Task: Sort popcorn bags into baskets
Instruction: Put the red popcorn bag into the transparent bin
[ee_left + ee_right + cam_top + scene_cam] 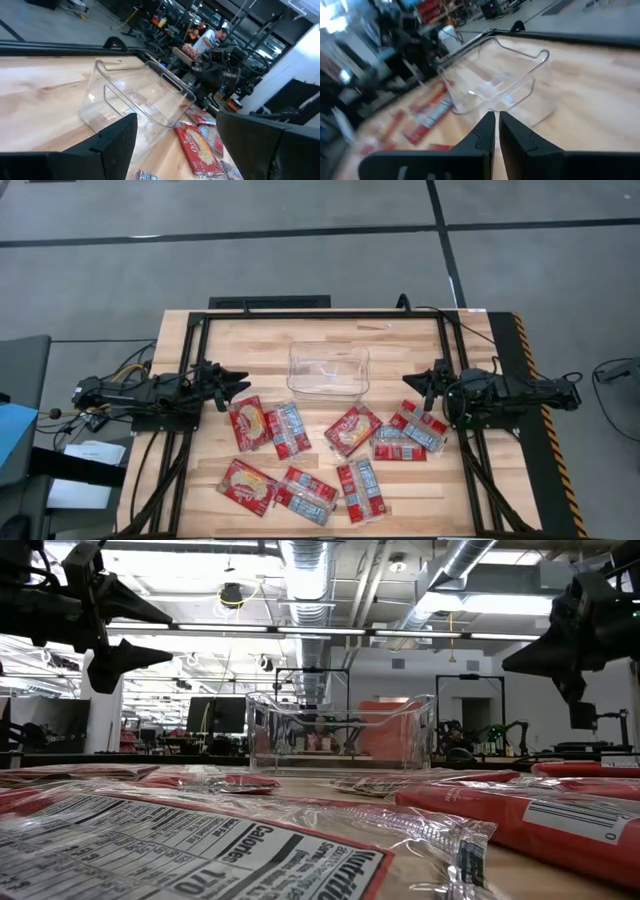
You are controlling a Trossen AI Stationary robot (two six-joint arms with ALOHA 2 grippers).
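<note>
Both arms were dark, near black, built of chunky jointed segments. The left arm (pixel 150 392) trailed a bundle of cables at its outer end, some yellowish, some black. The right arm (pixel 510 394) carried a round dark housing near its wrist and black cables at its far end. Each ended in two tapered, pointed black fingers (pixel 480 137) with flat inner faces.

The table (pixel 400 345) has a pale wood top with visible grain and a smooth, low-sheen finish, bordered by a black frame (pixel 320 314) that appears to be metal. The bin (pixel 328 370) is clear, glossy plastic with bright reflections along its rim. The popcorn bags (pixel 352 429) are wrapped in glossy, crinkled film; both grippers' fingers (pixel 117 137) present a matt black surface.
</note>
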